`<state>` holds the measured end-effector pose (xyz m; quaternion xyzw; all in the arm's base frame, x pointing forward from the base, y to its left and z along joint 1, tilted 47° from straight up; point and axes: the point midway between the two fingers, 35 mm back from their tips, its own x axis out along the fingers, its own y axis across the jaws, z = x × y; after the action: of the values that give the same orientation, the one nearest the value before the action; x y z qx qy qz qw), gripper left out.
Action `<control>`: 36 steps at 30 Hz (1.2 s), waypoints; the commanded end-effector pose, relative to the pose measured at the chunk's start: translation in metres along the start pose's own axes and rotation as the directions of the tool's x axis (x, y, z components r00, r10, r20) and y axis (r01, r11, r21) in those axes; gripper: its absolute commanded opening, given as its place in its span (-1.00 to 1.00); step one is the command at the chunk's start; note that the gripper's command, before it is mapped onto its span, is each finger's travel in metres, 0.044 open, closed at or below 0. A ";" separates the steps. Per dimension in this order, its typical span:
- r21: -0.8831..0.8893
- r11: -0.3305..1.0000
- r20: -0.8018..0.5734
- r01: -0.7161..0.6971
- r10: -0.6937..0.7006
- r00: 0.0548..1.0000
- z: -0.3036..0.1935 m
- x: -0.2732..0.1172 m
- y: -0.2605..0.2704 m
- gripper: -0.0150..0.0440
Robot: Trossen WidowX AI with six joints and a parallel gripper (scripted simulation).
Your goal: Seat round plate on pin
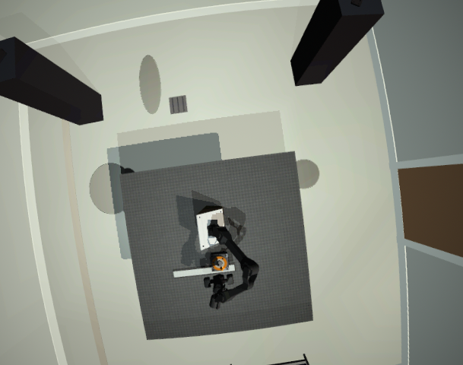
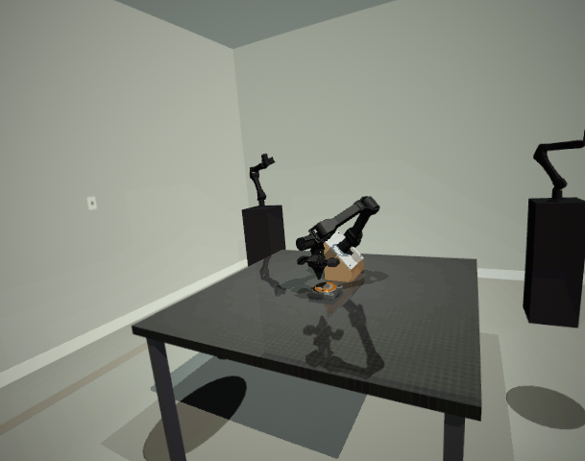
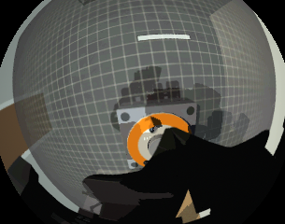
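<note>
The round orange plate is on the square grey base. In the wrist view its pale centre is partly covered by the fingers. An orange patch, probably the tab, shows at the plate's upper left in the wrist view, with a small dark spot beside it. I cannot tell whether the pin is inside the hole or how much the plate tilts. My gripper is shut and empty, pointing down just above the plate. Contact with the plate is not visible.
The arm stands on a wedge-shaped mount with a white top, close behind the base. A white strip shows on the dark table. Two black pedestals with other arms stand beyond the table.
</note>
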<state>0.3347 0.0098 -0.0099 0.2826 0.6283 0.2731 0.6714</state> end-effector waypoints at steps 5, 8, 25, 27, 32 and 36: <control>0.014 1.000 -0.010 -0.007 0.007 1.000 -0.002 0.032 0.002 -0.49; 0.014 1.000 -0.010 -0.009 0.009 1.000 -0.003 0.047 0.002 -0.49; 0.014 1.000 -0.010 -0.010 0.010 1.000 -0.004 0.050 0.016 -0.49; 0.014 1.000 -0.010 -0.010 0.011 1.000 -0.005 0.050 0.019 -0.49; 0.015 1.000 -0.010 -0.011 0.011 1.000 -0.006 0.050 0.022 -0.49; 0.015 1.000 -0.010 -0.011 0.011 1.000 -0.008 0.050 0.025 -0.49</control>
<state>0.3333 0.0570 -0.0290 0.2870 0.6303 0.2690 0.6693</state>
